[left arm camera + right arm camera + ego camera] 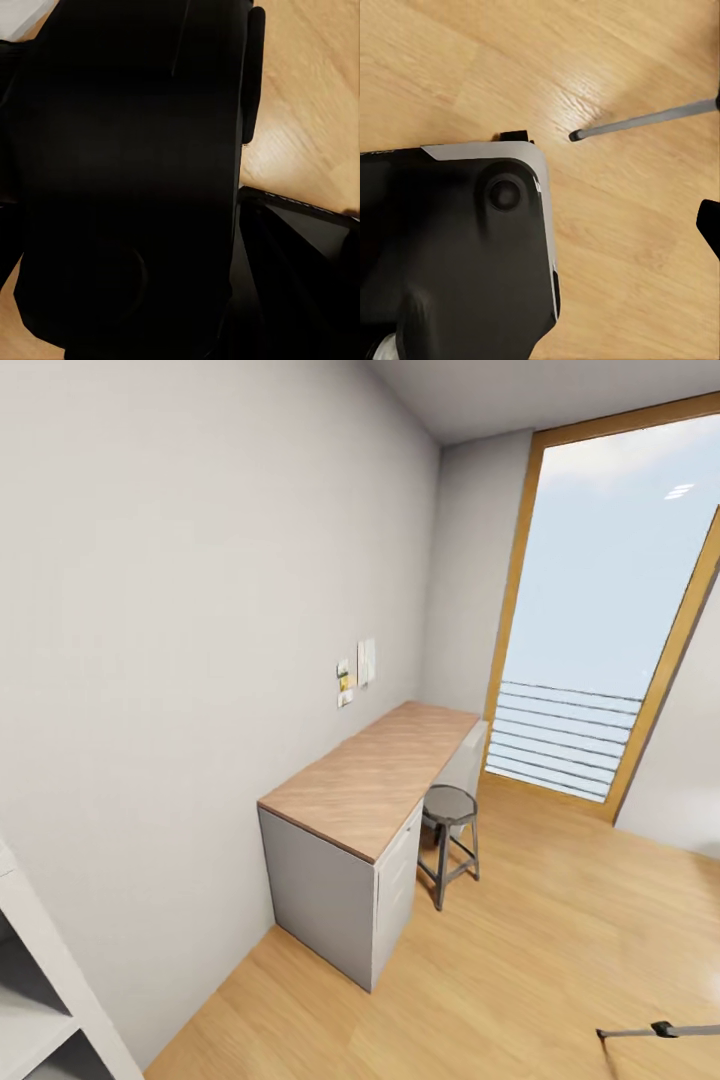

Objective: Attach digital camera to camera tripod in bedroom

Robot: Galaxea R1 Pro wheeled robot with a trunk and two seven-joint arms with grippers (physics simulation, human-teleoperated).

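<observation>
Room: a wood-topped desk (375,775) with a round stool (450,805) tucked beside it is seen along the wall, and a tall window (610,610) is at the far end.

Tripod: one thin silver leg of the camera tripod (655,1030) is caught low in the head view, and its black foot tip (576,136) is seen resting on the wood floor (622,67) just ahead of the right arm's wrist camera.

Camera: the digital camera can't be picked out for sure; the big black shape (127,180) right in front of the left wrist view could be robot body, honestly can't tell.

Hands: fingertips aren't clearly shown on either side, so whether they're spread or pressed together can't be told.

Handling guess: the tripod is probably light but tippy, legs stiff and slick. It's best steadied at the head or a black joint rather than mid-leg. The camera should be pinched across its body, away from the lens.
</observation>
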